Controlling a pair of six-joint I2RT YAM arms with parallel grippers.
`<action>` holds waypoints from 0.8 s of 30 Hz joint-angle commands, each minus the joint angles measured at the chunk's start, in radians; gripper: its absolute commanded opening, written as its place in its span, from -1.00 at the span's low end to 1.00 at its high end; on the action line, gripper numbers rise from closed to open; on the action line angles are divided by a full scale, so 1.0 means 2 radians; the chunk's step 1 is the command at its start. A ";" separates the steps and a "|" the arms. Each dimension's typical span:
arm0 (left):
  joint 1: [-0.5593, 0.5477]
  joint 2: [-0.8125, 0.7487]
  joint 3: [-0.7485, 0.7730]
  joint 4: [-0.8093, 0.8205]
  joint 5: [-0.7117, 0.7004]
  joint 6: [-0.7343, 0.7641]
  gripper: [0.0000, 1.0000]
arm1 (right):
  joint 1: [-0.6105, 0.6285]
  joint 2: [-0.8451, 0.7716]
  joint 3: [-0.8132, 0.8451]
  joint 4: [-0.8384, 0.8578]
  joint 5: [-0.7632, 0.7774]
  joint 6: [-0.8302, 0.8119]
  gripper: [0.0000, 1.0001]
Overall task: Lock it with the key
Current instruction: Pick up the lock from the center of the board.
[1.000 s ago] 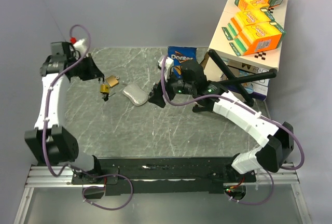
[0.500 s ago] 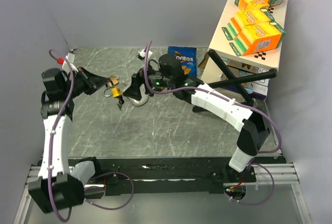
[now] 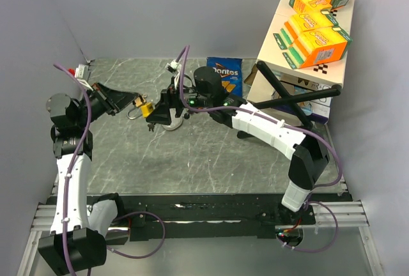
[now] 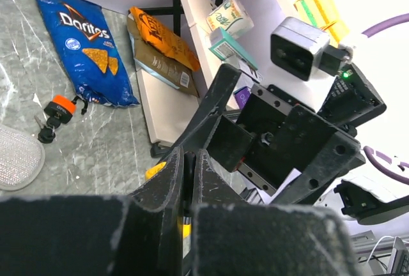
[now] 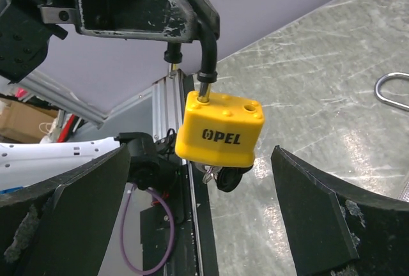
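Left gripper (image 3: 132, 101): jaws pinched on the shackle (image 5: 206, 65) of the padlock (image 5: 220, 132), held above the table (image 3: 211, 154), left of centre. Right gripper (image 3: 161, 108): jaws wide, empty, flanking the padlock without touching. Key (image 5: 222, 179) sat in its underside. Shackle's free leg stood out of its hole, so locking was judged outstanding.

We get even, diffuse light over the bench (image 3: 192, 154), shadows faint. From the left wrist, the left pincer (image 4: 190, 161) is a dark blur and the right edge glares white. The padlock (image 5: 220, 129) reads sharp, the fingers (image 5: 313, 212) of the right pincer (image 5: 201, 161) soft.
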 commanded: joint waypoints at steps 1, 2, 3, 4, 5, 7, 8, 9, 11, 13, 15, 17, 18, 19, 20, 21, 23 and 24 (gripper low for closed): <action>-0.001 -0.008 0.022 0.016 -0.008 -0.012 -0.98 | 0.009 0.009 0.013 0.016 0.015 -0.013 0.99; 0.000 -0.007 0.028 -0.006 -0.019 -0.008 -0.98 | 0.012 0.009 0.020 0.006 0.037 -0.026 0.99; -0.001 -0.002 0.033 -0.036 -0.036 0.000 -0.98 | 0.015 0.010 0.024 -0.018 0.087 -0.037 0.99; -0.001 0.001 0.044 -0.050 -0.049 0.003 -0.98 | 0.018 0.010 0.027 -0.024 0.122 -0.059 0.99; -0.003 0.004 0.052 -0.084 -0.064 0.006 -0.98 | 0.023 0.013 0.035 -0.037 0.149 -0.066 0.99; -0.004 0.015 0.067 -0.134 -0.093 0.016 -0.98 | 0.027 0.019 0.046 -0.053 0.193 -0.087 0.99; -0.008 0.018 0.070 -0.145 -0.105 0.012 -0.98 | 0.033 0.023 0.056 -0.057 0.204 -0.093 0.99; -0.009 0.023 0.074 -0.158 -0.123 0.010 -0.98 | 0.037 0.026 0.061 -0.059 0.213 -0.101 0.99; -0.014 0.027 0.082 -0.180 -0.137 0.003 -0.98 | 0.050 0.035 0.073 -0.066 0.237 -0.121 0.99; -0.018 0.032 0.087 -0.194 -0.151 -0.006 -0.98 | 0.058 0.043 0.082 -0.069 0.263 -0.138 0.98; -0.021 0.037 0.092 -0.207 -0.165 -0.013 -0.98 | 0.069 0.056 0.095 -0.069 0.276 -0.149 0.96; -0.024 0.040 0.098 -0.221 -0.181 -0.015 -0.98 | 0.077 0.068 0.108 -0.072 0.296 -0.166 0.93; -0.024 0.041 0.102 -0.227 -0.187 -0.020 -0.98 | 0.081 0.073 0.113 -0.074 0.305 -0.173 0.91; -0.026 0.043 0.105 -0.231 -0.194 -0.023 -0.98 | 0.086 0.079 0.119 -0.076 0.316 -0.183 0.90; -0.026 0.043 0.107 -0.236 -0.201 -0.025 -0.98 | 0.088 0.090 0.127 -0.082 0.335 -0.187 0.86; -0.027 0.042 0.107 -0.238 -0.206 -0.030 -0.98 | 0.090 0.095 0.132 -0.084 0.348 -0.189 0.83; -0.027 0.042 0.107 -0.239 -0.209 -0.036 -0.98 | 0.094 0.108 0.139 -0.083 0.366 -0.204 0.73; -0.027 0.042 0.107 -0.238 -0.207 -0.037 -0.98 | 0.094 0.110 0.139 -0.082 0.371 -0.207 0.71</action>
